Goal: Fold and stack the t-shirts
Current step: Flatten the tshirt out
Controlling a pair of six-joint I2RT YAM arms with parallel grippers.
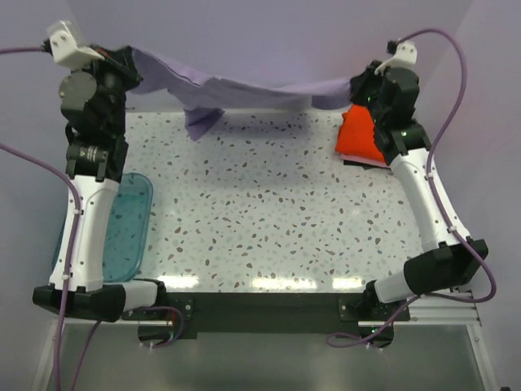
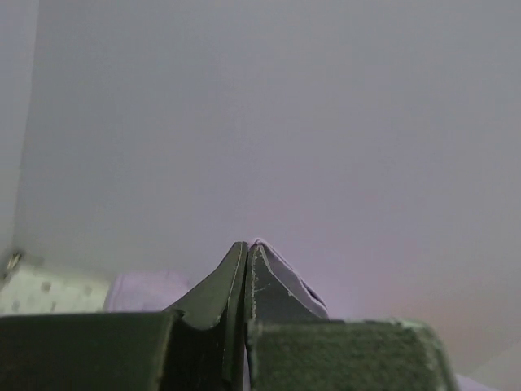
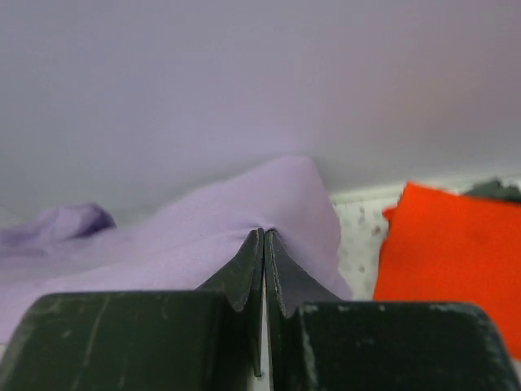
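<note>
A large lavender t-shirt (image 1: 236,88) hangs stretched in the air across the far edge of the table, sagging in the middle, with a loose flap (image 1: 199,120) drooping toward the tabletop. My left gripper (image 1: 130,59) is shut on its left end; a thin lavender edge (image 2: 285,273) shows beside the closed fingers (image 2: 247,246). My right gripper (image 1: 358,85) is shut on its right end, the cloth (image 3: 244,212) bunched at the fingertips (image 3: 263,234). A folded orange-red t-shirt (image 1: 360,134) lies at the far right on top of a dark one (image 1: 362,164).
A teal translucent tub (image 1: 122,224) stands on the left side by the left arm. The speckled tabletop (image 1: 260,212) stretches between the arms. A pale wall rises right behind the far edge.
</note>
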